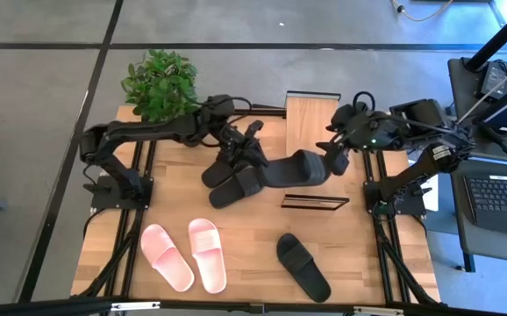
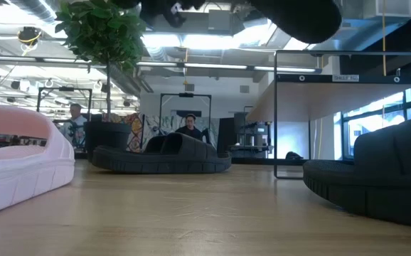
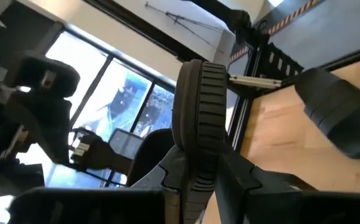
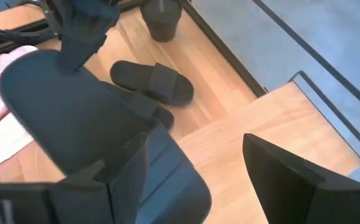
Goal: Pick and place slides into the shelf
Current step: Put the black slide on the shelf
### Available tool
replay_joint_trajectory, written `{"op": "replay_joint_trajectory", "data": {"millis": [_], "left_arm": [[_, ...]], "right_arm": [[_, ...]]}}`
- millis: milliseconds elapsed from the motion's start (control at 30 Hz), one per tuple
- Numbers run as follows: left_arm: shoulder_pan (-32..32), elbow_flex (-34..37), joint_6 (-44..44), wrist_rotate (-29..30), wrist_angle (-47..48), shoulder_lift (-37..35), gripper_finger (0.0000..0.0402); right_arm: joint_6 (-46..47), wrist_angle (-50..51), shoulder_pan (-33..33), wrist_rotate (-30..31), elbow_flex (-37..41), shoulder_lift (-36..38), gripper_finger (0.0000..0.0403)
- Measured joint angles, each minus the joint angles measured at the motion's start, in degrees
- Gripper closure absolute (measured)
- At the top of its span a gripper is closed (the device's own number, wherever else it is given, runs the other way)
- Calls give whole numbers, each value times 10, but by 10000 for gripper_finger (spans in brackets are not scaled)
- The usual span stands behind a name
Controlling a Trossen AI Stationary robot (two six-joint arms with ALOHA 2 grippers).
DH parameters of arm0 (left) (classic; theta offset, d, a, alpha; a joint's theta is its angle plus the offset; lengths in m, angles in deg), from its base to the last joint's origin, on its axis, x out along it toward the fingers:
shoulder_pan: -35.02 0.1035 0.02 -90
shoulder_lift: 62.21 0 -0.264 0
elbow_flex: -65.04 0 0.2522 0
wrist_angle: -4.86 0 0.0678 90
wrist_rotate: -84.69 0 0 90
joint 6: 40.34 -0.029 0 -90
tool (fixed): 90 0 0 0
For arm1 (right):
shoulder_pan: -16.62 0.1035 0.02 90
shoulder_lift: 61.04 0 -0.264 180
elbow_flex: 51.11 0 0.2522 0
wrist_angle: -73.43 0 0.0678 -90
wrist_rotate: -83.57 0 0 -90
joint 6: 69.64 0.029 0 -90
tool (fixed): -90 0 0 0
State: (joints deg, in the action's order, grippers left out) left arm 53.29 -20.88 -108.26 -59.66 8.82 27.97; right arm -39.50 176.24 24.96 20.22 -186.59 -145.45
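Now lifted above the surface (image 1: 253, 241): black slide (image 1: 293, 168), pinched in left hand (image 1: 252, 151) at one end, right hand (image 1: 331, 161) spread wide around the other.

LEFT ARM: reaches in across the table toward centre | left gripper (image 1: 252, 140): fingers (image 3: 198, 124) closed, clamped edge-on | RIGHT ARM: folded inward from its side | right gripper (image 1: 332, 156): fingers (image 4: 292, 180) spread wide, facing the left gripper, close to it

A black slide (image 4: 74, 112) fills the near view, another black slide (image 4: 152, 81) lying on the tabletop (image 4: 230, 149) beyond.
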Motion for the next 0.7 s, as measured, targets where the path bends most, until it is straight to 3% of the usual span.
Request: {"op": "replay_joint_trajectory", "data": {"millis": [167,700], "left_arm": [[13,0,3,-84,-50,38,357],[17,0,48,-102,-227,150,357]], "right_arm": [[17,1,0,0,18,0,146],[56,4,0,0,50,1,146]]}}
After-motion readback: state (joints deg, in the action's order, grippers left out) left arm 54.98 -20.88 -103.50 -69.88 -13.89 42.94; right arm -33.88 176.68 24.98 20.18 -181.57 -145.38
